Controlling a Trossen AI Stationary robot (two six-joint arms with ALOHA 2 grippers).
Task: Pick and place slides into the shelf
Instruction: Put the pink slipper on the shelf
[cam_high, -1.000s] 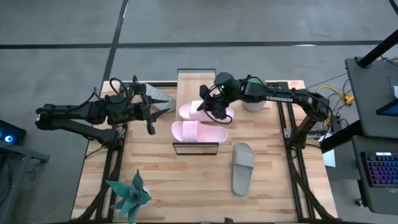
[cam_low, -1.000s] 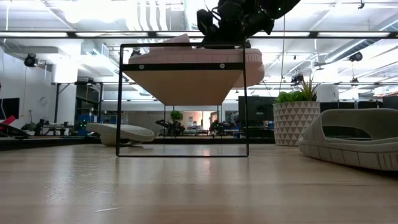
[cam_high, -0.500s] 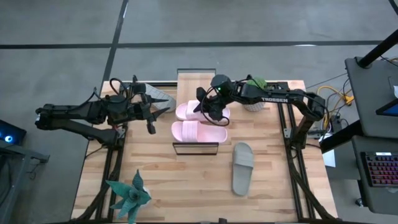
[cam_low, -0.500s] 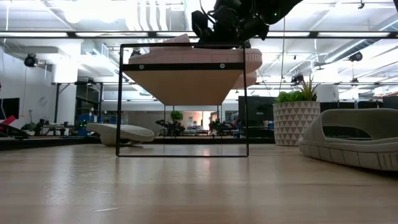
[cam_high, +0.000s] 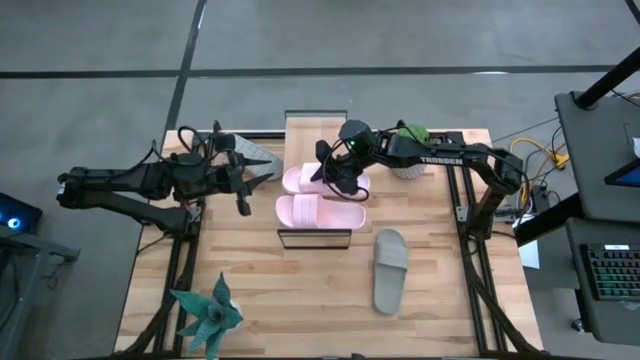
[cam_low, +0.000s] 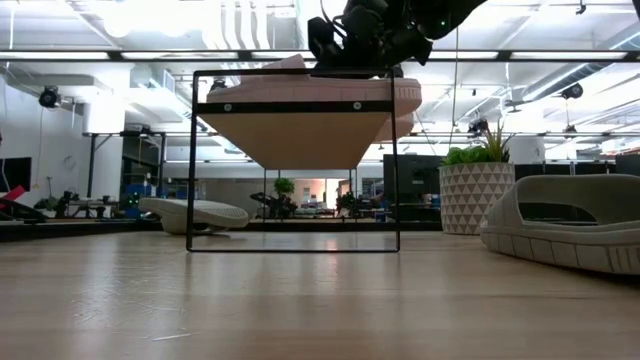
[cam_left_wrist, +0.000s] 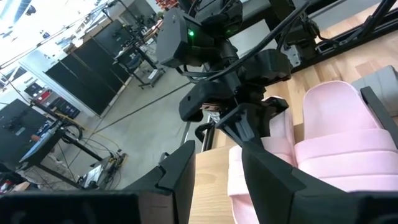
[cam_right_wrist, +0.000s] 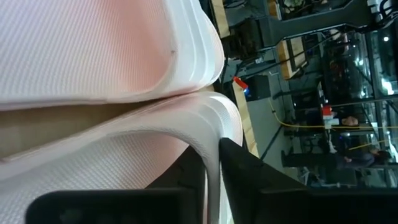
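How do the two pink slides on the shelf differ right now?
The far pink slide has the right gripper on its strap; the near pink slide has nothing touching it. The far one lies mid-shelf, the near one at the shelf's front end. Both lie crosswise on the plank.

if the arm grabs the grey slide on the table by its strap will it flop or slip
The grey slide looks thick-soled and moulded, so it probably keeps its shape. Its wide arched strap should give the fingers purchase. It lies flat, so it is unlikely to roll.
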